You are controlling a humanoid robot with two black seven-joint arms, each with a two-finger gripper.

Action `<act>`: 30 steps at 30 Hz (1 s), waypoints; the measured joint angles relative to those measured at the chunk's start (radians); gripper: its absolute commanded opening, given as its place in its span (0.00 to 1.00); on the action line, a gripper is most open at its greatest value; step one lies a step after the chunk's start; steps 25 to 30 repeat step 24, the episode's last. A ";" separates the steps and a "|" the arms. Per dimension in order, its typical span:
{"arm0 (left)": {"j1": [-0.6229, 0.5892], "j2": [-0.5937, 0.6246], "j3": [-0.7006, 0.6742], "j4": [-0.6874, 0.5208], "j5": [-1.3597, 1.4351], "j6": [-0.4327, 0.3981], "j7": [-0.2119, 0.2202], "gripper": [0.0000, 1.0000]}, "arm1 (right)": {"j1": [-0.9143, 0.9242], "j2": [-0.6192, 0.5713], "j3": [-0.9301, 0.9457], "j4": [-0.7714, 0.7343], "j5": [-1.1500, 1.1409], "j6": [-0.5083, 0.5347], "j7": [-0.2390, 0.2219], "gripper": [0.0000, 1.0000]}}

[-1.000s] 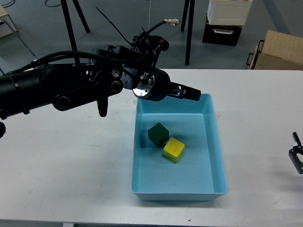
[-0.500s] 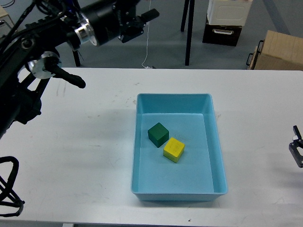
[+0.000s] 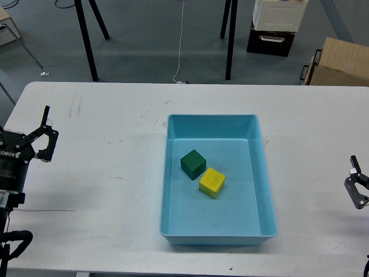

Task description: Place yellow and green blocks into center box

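A dark green block (image 3: 193, 164) and a yellow block (image 3: 212, 182) lie side by side, touching at a corner, on the floor of the light blue box (image 3: 266, 173) in the middle of the white table. My left gripper (image 3: 48, 136) is low at the table's left edge, far from the box, with its fingers spread and nothing in it. My right gripper (image 3: 356, 186) shows only partly at the right edge, small and cut off, so its fingers cannot be told apart. It holds nothing that I can see.
The white table (image 3: 104, 173) carries only the box. Beyond its far edge stand black stand legs (image 3: 86, 40), a black and white case (image 3: 275, 26) and a wooden cabinet (image 3: 340, 63) on the floor.
My left arm has swung away from above the box's far left corner, up and left, then down to the table's left edge. The blocks and the box have not moved.
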 measured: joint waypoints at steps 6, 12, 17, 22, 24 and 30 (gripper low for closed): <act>0.185 0.000 0.003 0.001 -0.105 0.000 0.003 0.99 | -0.096 0.032 0.012 0.056 0.001 0.000 0.002 1.00; 0.280 0.000 0.084 0.018 -0.219 0.000 0.004 0.99 | -0.137 0.038 0.027 0.080 0.001 0.000 0.003 1.00; 0.282 0.000 0.108 0.018 -0.230 0.000 0.006 0.99 | -0.143 0.037 0.064 0.079 0.001 0.000 0.003 1.00; 0.274 0.000 0.101 0.018 -0.231 0.000 0.003 0.99 | -0.149 0.035 0.071 0.076 0.001 0.000 0.002 1.00; 0.264 0.000 0.097 0.018 -0.232 0.000 0.002 0.99 | -0.149 0.036 0.074 0.076 0.001 0.000 0.002 1.00; 0.264 0.000 0.097 0.018 -0.232 0.000 0.002 0.99 | -0.149 0.036 0.074 0.076 0.001 0.000 0.002 1.00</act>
